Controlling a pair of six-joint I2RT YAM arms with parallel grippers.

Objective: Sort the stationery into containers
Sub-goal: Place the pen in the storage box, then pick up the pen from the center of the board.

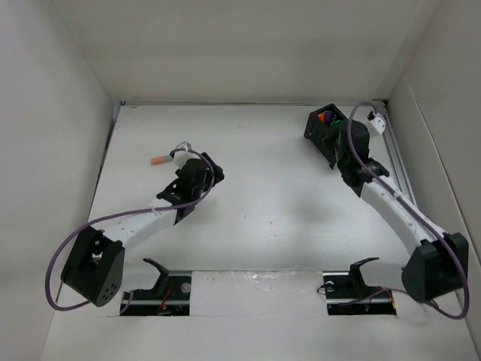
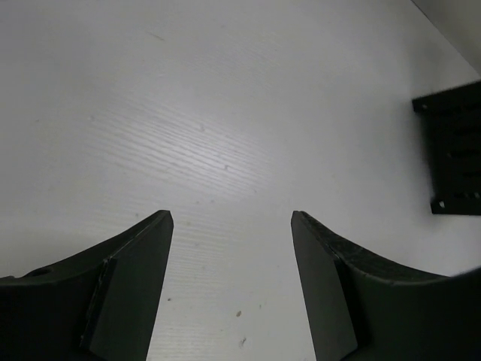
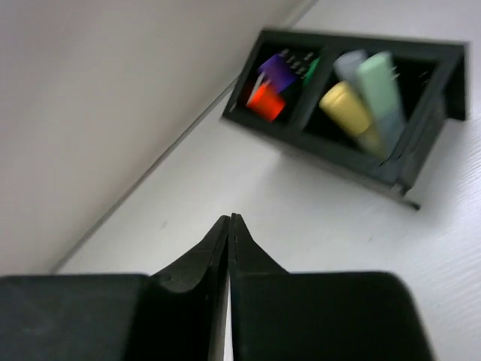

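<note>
The black two-compartment box (image 3: 421,56) stands near the back wall. One half holds purple (image 3: 279,69), orange-red (image 3: 264,101) and green-capped markers. The other half holds a yellow (image 3: 344,105), a pale green (image 3: 378,83) and a light blue one. My right gripper (image 3: 229,218) is shut with nothing in it, a short way in front of the box (image 1: 322,128). My left gripper (image 2: 231,214) is open over bare table, and the box's slotted side (image 2: 455,150) shows far to its right. An orange-capped marker (image 1: 159,159) lies on the table just left of the left gripper (image 1: 213,170).
White walls close in the table on the left, back and right. A metal rail (image 1: 397,162) runs along the right edge. Two black stands (image 1: 159,269) (image 1: 359,268) sit at the near edge.
</note>
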